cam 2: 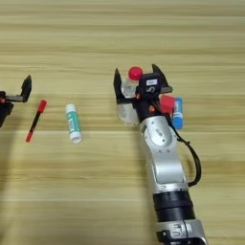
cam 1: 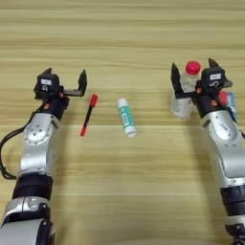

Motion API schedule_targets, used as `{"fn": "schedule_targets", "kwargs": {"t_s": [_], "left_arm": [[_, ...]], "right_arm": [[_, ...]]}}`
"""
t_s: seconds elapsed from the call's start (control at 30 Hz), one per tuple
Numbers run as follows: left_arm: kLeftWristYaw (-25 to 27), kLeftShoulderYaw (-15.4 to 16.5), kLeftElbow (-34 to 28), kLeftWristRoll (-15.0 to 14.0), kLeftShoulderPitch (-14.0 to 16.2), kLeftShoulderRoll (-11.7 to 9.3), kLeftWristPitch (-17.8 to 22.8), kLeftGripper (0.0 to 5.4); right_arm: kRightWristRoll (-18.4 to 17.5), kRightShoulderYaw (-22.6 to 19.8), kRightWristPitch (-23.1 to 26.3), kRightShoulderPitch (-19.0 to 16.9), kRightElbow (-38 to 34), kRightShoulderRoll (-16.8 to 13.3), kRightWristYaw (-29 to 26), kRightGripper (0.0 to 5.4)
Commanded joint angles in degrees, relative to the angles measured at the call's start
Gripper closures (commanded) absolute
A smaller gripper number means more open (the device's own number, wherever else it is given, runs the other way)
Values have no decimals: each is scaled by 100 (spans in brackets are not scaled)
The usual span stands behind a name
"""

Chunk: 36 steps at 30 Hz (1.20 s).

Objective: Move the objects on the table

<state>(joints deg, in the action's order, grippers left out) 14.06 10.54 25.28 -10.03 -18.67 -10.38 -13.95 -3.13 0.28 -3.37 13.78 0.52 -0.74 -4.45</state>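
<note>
Nearest the camera among the small things, the white-and-green tube [cam 1: 127, 117] lies on the light wooden bench [cam 1: 124, 38] between the two arms, its long axis running near-to-far with a slight lean to the left at its far end. Just left of it the thin red-and-black marker [cam 1: 89, 114] leans the other way, its far end to the right.

The left pincer [cam 1: 65, 81] stands just left of the marker's far end, fingers apart and holding nothing; of the two arms it is plainly the nearer to the marker.

On the right, the clear plastic bottle with red cap [cam 2: 129, 95] stands upright between the spread fingers of the right pincer [cam 2: 138, 79], which straddles it; whether the fingers press it I cannot tell. A red cube [cam 2: 167, 103] and a blue tube with blue cap [cam 2: 178, 112] sit just right of that wrist.
</note>
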Motion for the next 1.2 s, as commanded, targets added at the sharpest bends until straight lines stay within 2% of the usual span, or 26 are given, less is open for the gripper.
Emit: {"fn": "schedule_targets", "kwargs": {"t_s": [0.03, 0.47, 0.8, 1.2], "left_arm": [[-21, 5, 23, 28, -76, -51, -17, 0], [-30, -2, 19, 36, -80, -46, -22, 0], [-34, -2, 100, 39, -119, -42, -69, 0], [-34, -1, 124, 38, -125, -45, -94, 0]], "right_arm": [[-80, -24, 1, 18, -150, 10, -31, 2], [-99, -137, -54, 23, -309, 27, 84, 2], [-279, -526, -282, 65, -493, 55, 241, 2], [-225, -917, -582, 104, -539, 5, 662, 2]]}}
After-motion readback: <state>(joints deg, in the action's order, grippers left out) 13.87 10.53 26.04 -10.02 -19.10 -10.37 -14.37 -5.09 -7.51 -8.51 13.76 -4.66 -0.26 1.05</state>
